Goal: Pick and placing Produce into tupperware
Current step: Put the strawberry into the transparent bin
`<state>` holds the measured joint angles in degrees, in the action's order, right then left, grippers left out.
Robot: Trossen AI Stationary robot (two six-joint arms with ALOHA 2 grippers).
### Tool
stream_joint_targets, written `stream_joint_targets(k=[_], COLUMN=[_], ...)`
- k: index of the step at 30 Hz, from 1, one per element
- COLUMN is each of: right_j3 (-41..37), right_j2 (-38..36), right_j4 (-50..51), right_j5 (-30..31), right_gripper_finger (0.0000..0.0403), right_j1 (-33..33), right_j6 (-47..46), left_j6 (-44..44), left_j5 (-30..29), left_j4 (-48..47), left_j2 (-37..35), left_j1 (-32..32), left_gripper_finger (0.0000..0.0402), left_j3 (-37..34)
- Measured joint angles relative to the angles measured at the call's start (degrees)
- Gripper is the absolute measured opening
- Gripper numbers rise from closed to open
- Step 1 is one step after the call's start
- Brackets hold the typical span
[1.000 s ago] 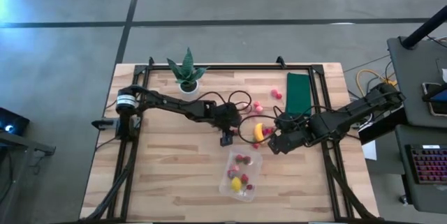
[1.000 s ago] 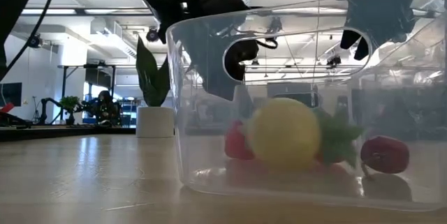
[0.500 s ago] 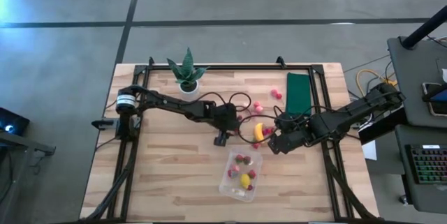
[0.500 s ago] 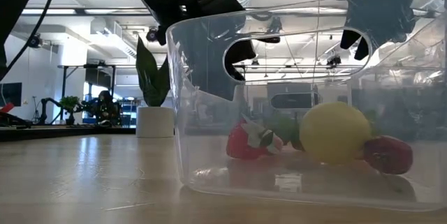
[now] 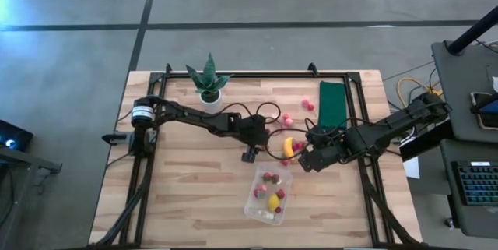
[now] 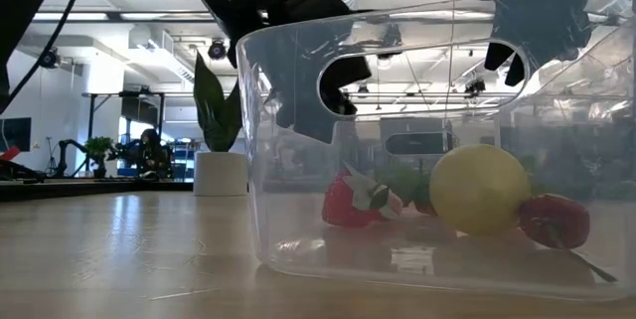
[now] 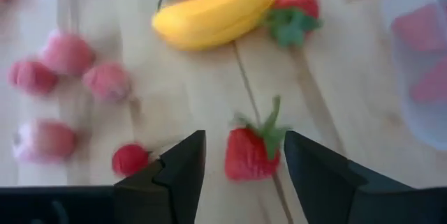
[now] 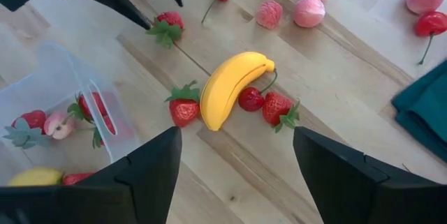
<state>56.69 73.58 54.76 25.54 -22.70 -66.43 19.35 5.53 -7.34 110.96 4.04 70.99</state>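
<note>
The clear tub (image 5: 286, 174) (image 6: 298, 140) stands on the table near its front edge. It holds a yellow lemon (image 6: 479, 188) (image 5: 273, 201) and several red strawberries (image 6: 348, 205). A yellow banana (image 5: 288, 147) (image 8: 227, 88) lies on the wood among strawberries and pink pieces (image 7: 66, 53). My left gripper (image 5: 249, 155) (image 7: 244, 140) is open just beyond the tub's far left corner. One strawberry (image 7: 251, 155) lies on the table between its fingertips with gaps on both sides. My right gripper (image 5: 306, 159) (image 8: 237, 133) is wide open right of the banana.
A spiky plant in a white pot (image 5: 207, 79) (image 6: 221, 110) stands at the far left. A flat dark green rectangle (image 5: 333, 103) (image 8: 426, 105) lies at the far right. More pink and red pieces (image 5: 309, 104) sit near it. Bare wood spreads left of the tub.
The lemon has rolled inside the tub from its middle toward its right side and now lies still against a strawberry. A leafy strawberry shows where the lemon was. My left gripper has shifted slightly beyond the tub's far left corner.
</note>
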Motion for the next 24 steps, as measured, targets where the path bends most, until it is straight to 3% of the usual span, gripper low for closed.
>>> stream_joint_targets(k=[5,9,12,24], right_j3=[0.0,-0.02,-0.04,-0.13], right_j2=[0.0,0.0,0.0,0.0], right_j4=[0.3,0.39,0.64,1.08], right_j5=[0.0,0.0,0.0,-0.44], right_gripper_finger=[0.0269,0.0266,0.0265,0.0268], right_j1=[0.0,0.05,0.15,0.24], right_j6=[-0.02,0.02,0.28,0.87], left_j6=[-6.25,-6.29,-11.74,-5.55], left_j5=[-6.41,-10.95,-13.34,-12.86], left_j4=[-6.81,-6.58,-4.63,-2.21], left_j2=[-0.38,-3.37,-5.24,-8.17], left_j1=[0.08,-0.06,-0.13,0.08], left_gripper_finger=[0.02,0.0201,0.0201,0.0214], left_j3=[2.58,2.74,2.81,5.04])
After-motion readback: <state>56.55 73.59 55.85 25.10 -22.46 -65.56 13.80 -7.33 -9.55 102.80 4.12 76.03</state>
